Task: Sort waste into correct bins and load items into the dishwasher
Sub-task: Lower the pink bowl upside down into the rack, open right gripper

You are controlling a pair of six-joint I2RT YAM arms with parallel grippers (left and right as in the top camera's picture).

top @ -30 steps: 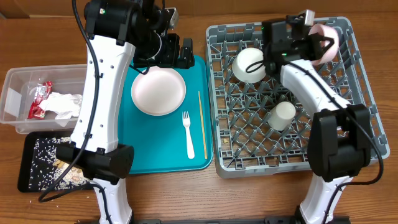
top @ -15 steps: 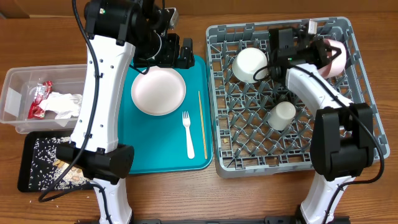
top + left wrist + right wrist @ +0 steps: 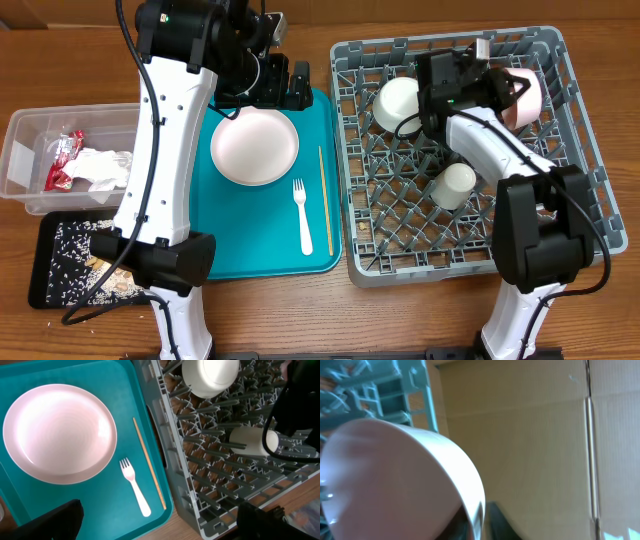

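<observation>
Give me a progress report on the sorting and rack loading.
Done: wrapper and napkins in the clear tub, rice bits on the black tray, one bowl and cup in the grey rack. In hand: right gripper at a second bowl. To load: plate, fork, chopstick on the teal tray.

No legible text, label, brand, number or sign is found in any of the three views. Pale markings are noted on the red shiny wrapper [image 3: 62,160] lying in the clear tub [image 3: 20,150], but they are too small to be read from overhead.
</observation>
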